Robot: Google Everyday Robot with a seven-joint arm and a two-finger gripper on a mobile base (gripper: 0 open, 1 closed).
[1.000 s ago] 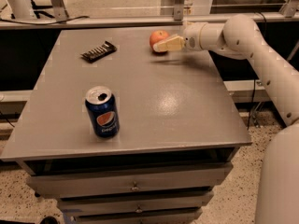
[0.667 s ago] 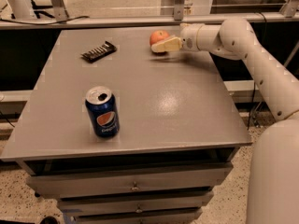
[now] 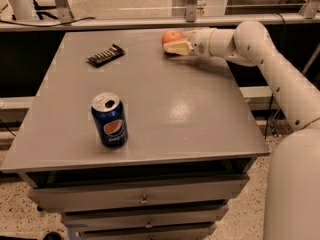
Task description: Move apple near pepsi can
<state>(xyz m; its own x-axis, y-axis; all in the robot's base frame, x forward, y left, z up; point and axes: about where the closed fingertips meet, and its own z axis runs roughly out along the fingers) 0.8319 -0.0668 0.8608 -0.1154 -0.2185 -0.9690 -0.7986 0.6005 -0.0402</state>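
The orange-red apple is just right of the middle of the grey table, near its back edge. My gripper reaches in from the right and is closing on the apple; one pale finger lies across the apple's front, the other is hidden behind it. The apple seems to be still on the table top. The pepsi can stands upright near the front left of the table, far from the apple and gripper.
A flat dark snack bar wrapper lies at the back left of the table. A metal rail runs behind the table. Drawers sit under the front edge. My white arm spans the right side.
The gripper has begun to close on the apple at the back of the table. The can and snack bar have not moved.
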